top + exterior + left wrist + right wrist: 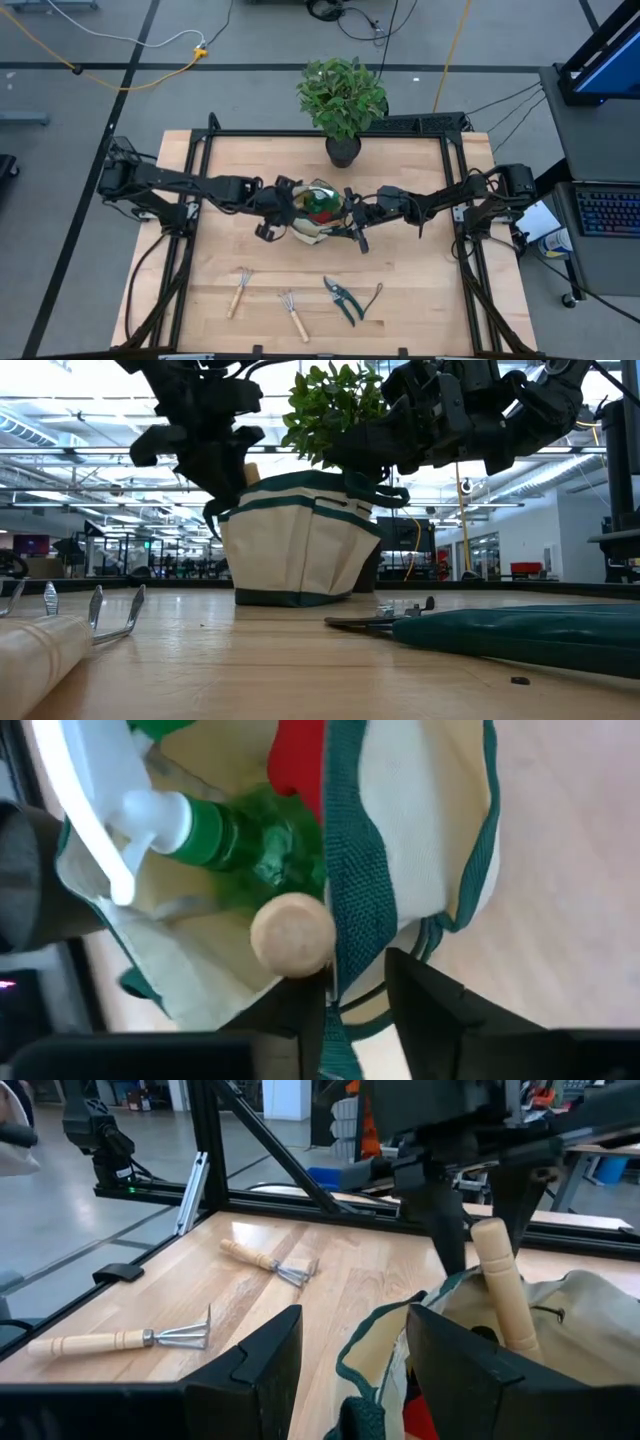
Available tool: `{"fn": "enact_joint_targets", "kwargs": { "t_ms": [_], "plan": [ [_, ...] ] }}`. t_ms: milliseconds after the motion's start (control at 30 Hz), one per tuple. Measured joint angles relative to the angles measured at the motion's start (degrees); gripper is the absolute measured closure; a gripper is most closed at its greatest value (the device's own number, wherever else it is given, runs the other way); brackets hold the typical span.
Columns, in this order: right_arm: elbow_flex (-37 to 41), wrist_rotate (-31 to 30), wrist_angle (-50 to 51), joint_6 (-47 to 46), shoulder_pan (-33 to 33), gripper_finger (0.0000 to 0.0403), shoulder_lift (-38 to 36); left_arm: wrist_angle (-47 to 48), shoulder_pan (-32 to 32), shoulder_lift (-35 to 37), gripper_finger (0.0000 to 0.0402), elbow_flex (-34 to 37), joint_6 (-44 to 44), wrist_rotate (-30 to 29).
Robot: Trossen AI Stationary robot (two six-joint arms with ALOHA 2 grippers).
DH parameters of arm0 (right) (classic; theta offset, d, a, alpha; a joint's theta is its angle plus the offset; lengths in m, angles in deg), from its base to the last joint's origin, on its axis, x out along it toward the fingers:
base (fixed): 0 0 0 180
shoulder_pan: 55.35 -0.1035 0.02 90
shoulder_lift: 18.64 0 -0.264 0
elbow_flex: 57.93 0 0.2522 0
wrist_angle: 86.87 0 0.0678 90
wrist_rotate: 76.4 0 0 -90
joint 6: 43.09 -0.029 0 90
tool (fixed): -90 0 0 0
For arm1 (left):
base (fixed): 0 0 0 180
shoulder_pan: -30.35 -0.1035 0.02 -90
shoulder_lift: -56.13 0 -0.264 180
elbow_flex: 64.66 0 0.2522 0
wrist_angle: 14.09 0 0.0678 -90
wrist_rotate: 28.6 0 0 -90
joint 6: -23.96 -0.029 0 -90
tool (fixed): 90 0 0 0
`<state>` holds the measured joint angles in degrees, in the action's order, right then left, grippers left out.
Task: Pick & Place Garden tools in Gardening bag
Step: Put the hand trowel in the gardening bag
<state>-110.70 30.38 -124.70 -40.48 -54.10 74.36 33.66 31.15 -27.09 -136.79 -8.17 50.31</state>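
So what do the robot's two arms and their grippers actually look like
Both arms are dark, nearly black, built of jointed segments with bulky housings and black cables looping along them. The left gripper and right gripper each end in two flat, angular black fingers with a matte finish. No markings can be made out on them.

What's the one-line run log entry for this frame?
left gripper: closing on strap of gardening bag, wooden handle inside | right gripper: holds bag strap | on table: two rakes, pruners
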Motion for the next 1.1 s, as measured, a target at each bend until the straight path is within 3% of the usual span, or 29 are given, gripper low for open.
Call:
{"fn": "enact_joint_targets", "kwargs": {
  "t_ms": [233, 467, 667, 800, 900, 1100],
  "plan": [
    [0.0, -0.02, 0.04, 0.0, 0.0, 0.0232, 0.0, 0.36, 1.8, 0.0, 0.039, 0.0, -8.97, -3.74],
    [0.0, -0.04, 0.04, 0.0, 0.02, 0.0232, 0.0, 0.31, 5.3, 2.14, 0.0396, 0.04, -13.57, -15.91],
    [0.0, -0.15, -0.06, 0.0, 0.03, 0.0232, 0.0, 0.09, 6.1, 4.04, 0.0395, 0.02, -11.68, -11.46],
    [0.0, -0.17, -0.42, -0.85, 0.02, 0.0232, 0.0, 3.73, 5.76, 4.0, 0.0394, 0.04, -8.67, -15.6],
    [0.0, -0.57, -0.42, -0.79, 0.2, 0.0232, 0.0, 3.89, 4.17, 3.78, 0.0397, 0.02, -8.1, -10.1],
    [-0.02, -3.28, 3.14, 1.99, 1.18, 0.0232, 0.0, 6.12, 4.86, 3.9, 0.0395, 0.02, -5.43, -14.76]
  ]
}}
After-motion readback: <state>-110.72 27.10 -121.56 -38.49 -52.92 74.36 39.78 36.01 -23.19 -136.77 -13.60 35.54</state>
